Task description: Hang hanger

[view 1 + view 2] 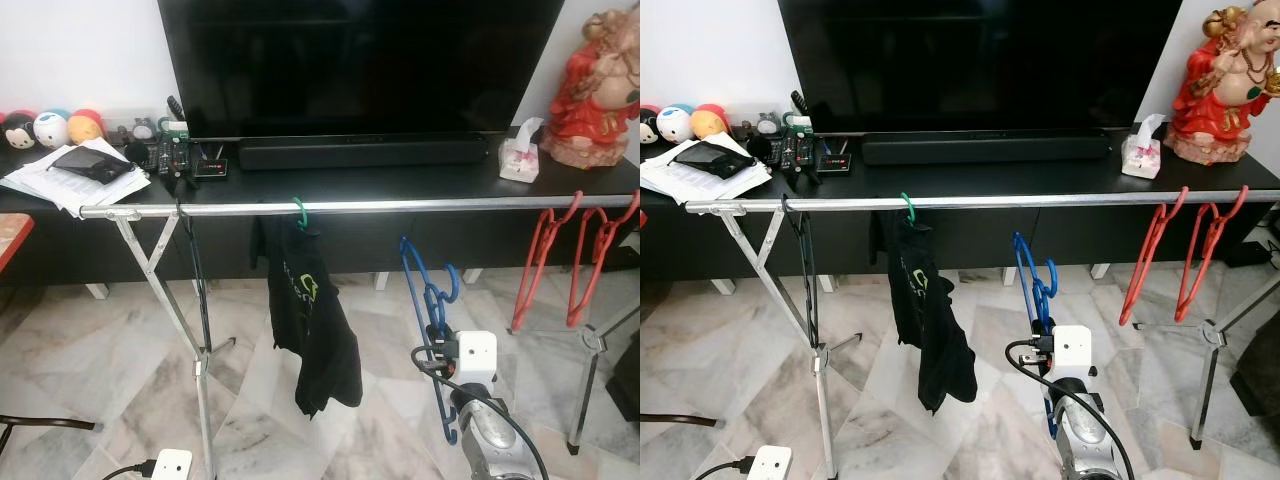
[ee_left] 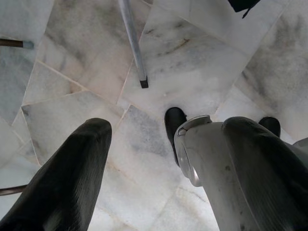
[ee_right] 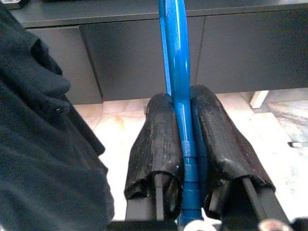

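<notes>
Right end effector [image 3: 185, 139] clamped tight on blue hanger [image 1: 425, 300], hook raised toward rail [image 1: 400, 206], presumably for hanging. Left end effector [image 2: 159, 159] idle, spread, holding nothing.

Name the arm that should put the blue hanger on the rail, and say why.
Right. The right hand is already shut on the blue hanger, raised below the rail between the black shirt and the red hangers. The left hand hangs low over the floor, open.
</notes>
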Motion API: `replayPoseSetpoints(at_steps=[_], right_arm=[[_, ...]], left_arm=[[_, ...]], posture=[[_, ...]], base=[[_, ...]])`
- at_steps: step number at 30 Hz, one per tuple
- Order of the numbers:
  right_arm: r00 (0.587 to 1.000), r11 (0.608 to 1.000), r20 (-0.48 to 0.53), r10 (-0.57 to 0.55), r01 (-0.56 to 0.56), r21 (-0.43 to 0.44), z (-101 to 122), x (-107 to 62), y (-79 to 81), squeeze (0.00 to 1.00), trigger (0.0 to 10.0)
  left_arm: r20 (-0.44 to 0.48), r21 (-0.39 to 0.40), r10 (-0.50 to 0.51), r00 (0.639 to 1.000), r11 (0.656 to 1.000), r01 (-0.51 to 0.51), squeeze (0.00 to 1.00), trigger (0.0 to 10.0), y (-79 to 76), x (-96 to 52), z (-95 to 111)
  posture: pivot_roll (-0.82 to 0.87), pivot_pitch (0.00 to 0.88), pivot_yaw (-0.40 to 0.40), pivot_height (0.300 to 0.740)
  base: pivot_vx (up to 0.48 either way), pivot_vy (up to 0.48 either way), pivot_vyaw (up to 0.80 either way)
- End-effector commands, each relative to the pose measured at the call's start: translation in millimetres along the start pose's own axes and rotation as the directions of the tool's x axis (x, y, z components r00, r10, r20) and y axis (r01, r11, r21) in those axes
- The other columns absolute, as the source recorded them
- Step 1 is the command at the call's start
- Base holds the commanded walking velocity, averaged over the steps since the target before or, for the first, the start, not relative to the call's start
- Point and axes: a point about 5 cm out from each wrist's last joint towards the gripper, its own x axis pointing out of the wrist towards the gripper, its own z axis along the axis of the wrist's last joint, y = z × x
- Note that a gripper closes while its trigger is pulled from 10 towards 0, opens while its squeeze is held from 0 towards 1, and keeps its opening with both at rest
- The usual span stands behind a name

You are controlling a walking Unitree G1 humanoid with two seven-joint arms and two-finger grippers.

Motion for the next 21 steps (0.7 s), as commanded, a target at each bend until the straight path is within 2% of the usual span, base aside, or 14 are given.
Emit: replayPoseSetpoints(at_steps=[1, 5, 7, 11, 21], right_arm=[[0.999, 1.0, 0.041, -0.012, 0.013, -0.005, 7.7, 2.5, -2.9, 0.0, 10.0], [0.997, 0.999, 0.057, -0.047, 0.048, -0.001, 11.2, 4.4, -4.1, 0.0, 10.0], [0.993, 0.995, 0.062, -0.102, 0.101, 0.02, 14.0, 6.3, -7.7, 0.0, 10.0], [0.99, 0.989, 0.046, -0.136, 0.133, 0.06, 12.7, 6.8, -9.8, 0.0, 10.0], [0.991, 0.991, 0.045, -0.123, 0.12, 0.054, 11.9, 6.8, -6.1, 0.0, 10.0]], left_arm=[[-0.024, 0.024, -0.015, 1.0, 1.0, 0.016, 0.0, 10.0, -3.1, -0.5, -4.5], [-0.021, 0.022, -0.014, 1.0, 1.0, 0.014, 0.0, 10.0, -2.9, -0.5, -4.1], [-0.021, 0.023, -0.014, 1.0, 1.0, 0.014, 0.0, 10.0, -2.9, -0.4, -3.8], [-0.023, 0.023, -0.015, 1.0, 1.0, 0.015, 0.0, 10.0, -3.2, -0.4, -4.2], [-0.023, 0.02, -0.015, 1.0, 1.0, 0.016, 0.0, 10.0, -3.8, -0.5, -4.6]], posture=[[-0.09, 0.0, -0.049, 0.74], [-0.09, 0.0, -0.049, 0.74], [-0.08, 0.0, -0.051, 0.74], [-0.08, 0.0, -0.054, 0.74], [-0.08, 0.0, -0.055, 0.74]], base=[[0.0, 0.0, 0.0], [0.0, 0.0, 0.0], [0.247, 0.0, 0.0], [0.256, 0.0, 0.0], [0.258, 0.0, 0.0]])
